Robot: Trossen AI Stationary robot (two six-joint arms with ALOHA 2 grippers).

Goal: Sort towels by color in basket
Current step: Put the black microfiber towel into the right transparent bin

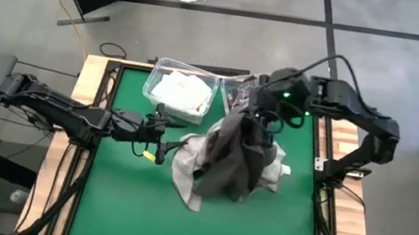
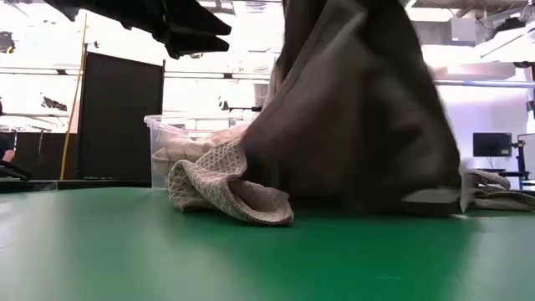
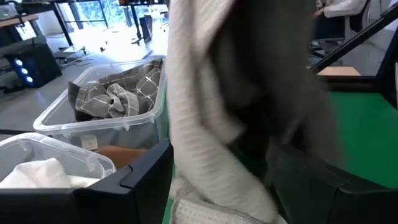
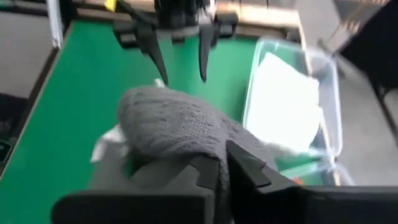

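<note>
- Far left, the left arm reaches in high over the green table [image 1: 117, 213], and the left gripper [image 1: 162, 135] sits with its two fingers spread wide and nothing between them, just beside the edge of the cloth pile.
- From the right wrist view that same gripper shows head on: two dark prongs apart, tips pointing nearly level toward the cloth, nothing pinched.
- Behind it, at the table's far edge, stands a clear bin [image 1: 158, 75] with a white towel [image 1: 181, 92] folded inside.
- Right next to it stands a second clear bin [image 3: 56, 115]; the left wrist view shows a grey-and-white checked towel [image 3: 118, 93] crumpled in it, and something orange [image 3: 115, 154] low behind the wall, too hidden to say more.
- Centre table: a heap of towels. A light grey waffle-weave towel [image 2: 226, 188] lies rumpled on the mat, one fold curling toward the low camera.
- Over the heap, a dark grey towel [image 1: 232, 160] hangs as a tall drape, its lower hem touching the table.
- At its top, the right gripper [image 1: 265, 114] pinches that dark grey towel, fingers nearly together with cloth bunched between them.
- Far right, a paler towel [image 2: 497, 196] lies flat on the mat beside the drape.
</note>
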